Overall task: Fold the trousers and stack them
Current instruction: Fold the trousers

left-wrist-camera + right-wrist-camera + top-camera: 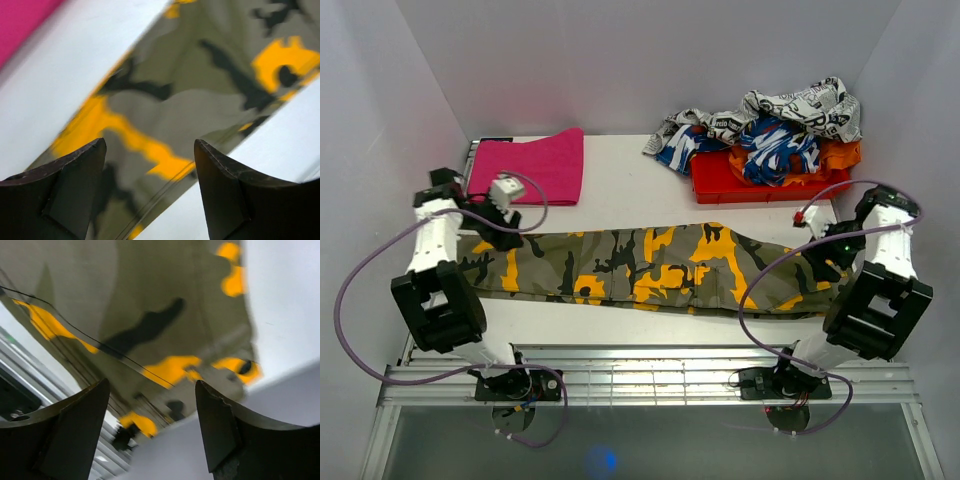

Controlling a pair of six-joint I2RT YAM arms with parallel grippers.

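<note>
Trousers [650, 265] lie flat (lengthwise) — pink cloth [535, 160], clothes pile [780, 130] behind.

Trousers: you have one pair, the trousers [650, 265] in camouflage print.
Arms: you have two, the left arm [435, 280] and the right arm [880, 290].
Fingers: you count four in all, two left fingers [75, 185] and two right fingers [225, 425].
Pink cloth: you see one pink cloth [530, 165], folded.
Red box: you see one red box [720, 185].
Piled garments: you can tell three, one newsprint garment [800, 105], one blue-and-white garment [775, 150] and one orange garment [840, 155]; if the pile hides more, you cannot tell.
Purple cables: you have two, the left cable [350, 290] and the right cable [750, 300].
Table: you have one table [630, 190].
</note>
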